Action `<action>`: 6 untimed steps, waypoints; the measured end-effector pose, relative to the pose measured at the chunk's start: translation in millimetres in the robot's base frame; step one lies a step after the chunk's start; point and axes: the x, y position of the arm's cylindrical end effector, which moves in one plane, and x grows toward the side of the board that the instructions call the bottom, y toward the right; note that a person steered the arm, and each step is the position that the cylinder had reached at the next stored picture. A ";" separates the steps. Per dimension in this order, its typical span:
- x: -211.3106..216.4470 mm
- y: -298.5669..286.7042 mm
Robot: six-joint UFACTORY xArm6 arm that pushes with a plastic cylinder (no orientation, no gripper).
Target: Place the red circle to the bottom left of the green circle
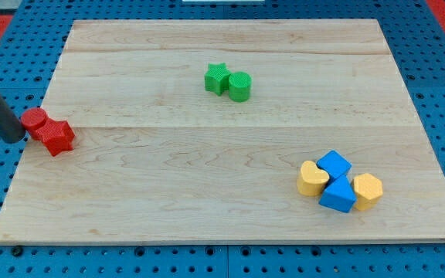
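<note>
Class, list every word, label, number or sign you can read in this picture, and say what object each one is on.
None: no readable text, number or sign shows anywhere.
The wooden board is bare wood grain.
The red circle, green circle, green star, and the blue and yellow blocks carry only ribbed texture.
My tip, just to the view's left of the red circle, is plain dark.
The blue pegboard has holes only.
</note>
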 end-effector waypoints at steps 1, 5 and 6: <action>-12.4 13.9; -84.3 50.4; -77.4 138.7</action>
